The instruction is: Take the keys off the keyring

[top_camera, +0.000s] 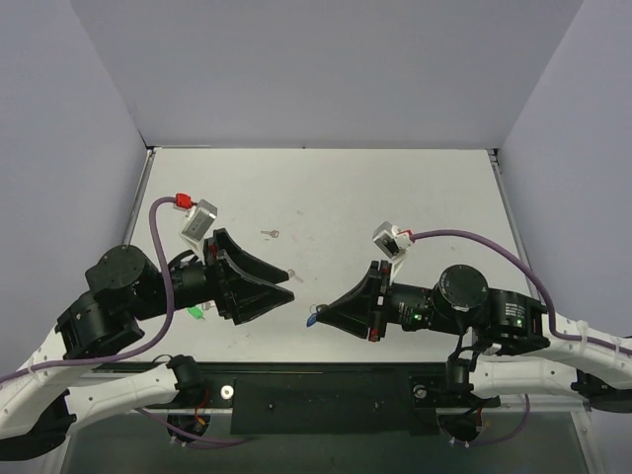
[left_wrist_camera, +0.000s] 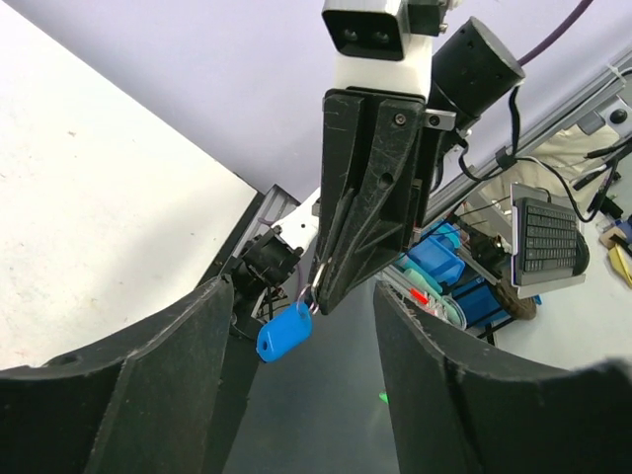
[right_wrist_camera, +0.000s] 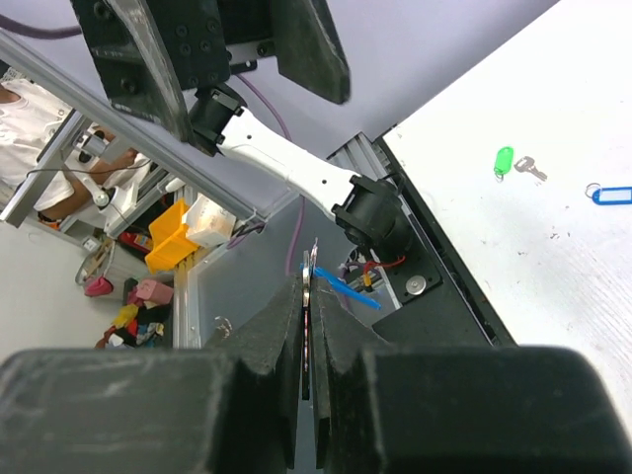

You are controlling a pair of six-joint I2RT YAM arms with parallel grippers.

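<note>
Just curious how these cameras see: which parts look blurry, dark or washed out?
Top external view: soft, even light, only faint shadows on the table. Left wrist view: the left gripper's fingers loom dark and soft-edged; the blue tag is crisper. Right wrist view: the right gripper's fingers are blurred, the table very bright.

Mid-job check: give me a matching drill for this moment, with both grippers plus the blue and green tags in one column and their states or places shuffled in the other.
Column one
1. left gripper
2. right gripper
3. blue key tag
4. green tag

Column two
A. lying on the table
B. shut on the thin metal ring
C. open, holding nothing
D. hanging in the air from that ring

Pairs: 1-C, 2-B, 3-D, 4-A
</note>
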